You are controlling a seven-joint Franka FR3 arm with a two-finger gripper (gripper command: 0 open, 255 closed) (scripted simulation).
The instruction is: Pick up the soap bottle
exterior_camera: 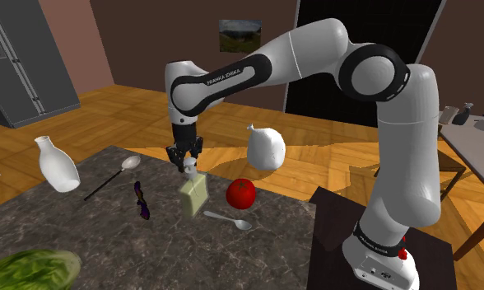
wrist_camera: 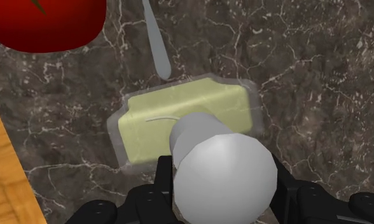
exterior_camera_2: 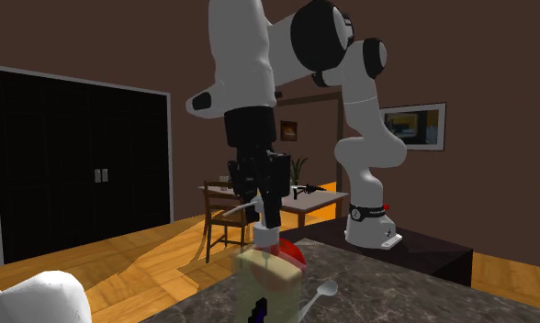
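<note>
The soap bottle point(exterior_camera: 193, 196) is a pale yellow-green clear block with a grey pump head, standing upright on the dark marble counter point(exterior_camera: 84, 239). My black gripper point(exterior_camera: 185, 163) comes straight down onto its top. In the wrist view the round grey pump head sits between the fingers point(wrist_camera: 159, 181), which press against it on both sides, above the bottle body point(wrist_camera: 186, 118). The second exterior view shows the gripper point(exterior_camera_2: 264, 220) on the pump, with the soap bottle point(exterior_camera_2: 266, 280) below it.
A red tomato point(exterior_camera: 240, 193) and a grey spoon point(exterior_camera: 230, 220) lie close beside the bottle. Further off are a dark purple object point(exterior_camera: 141, 200), a long ladle point(exterior_camera: 117, 173), a white vase point(exterior_camera: 57, 165), a white sack point(exterior_camera: 266, 148) and lettuce point(exterior_camera: 30, 270).
</note>
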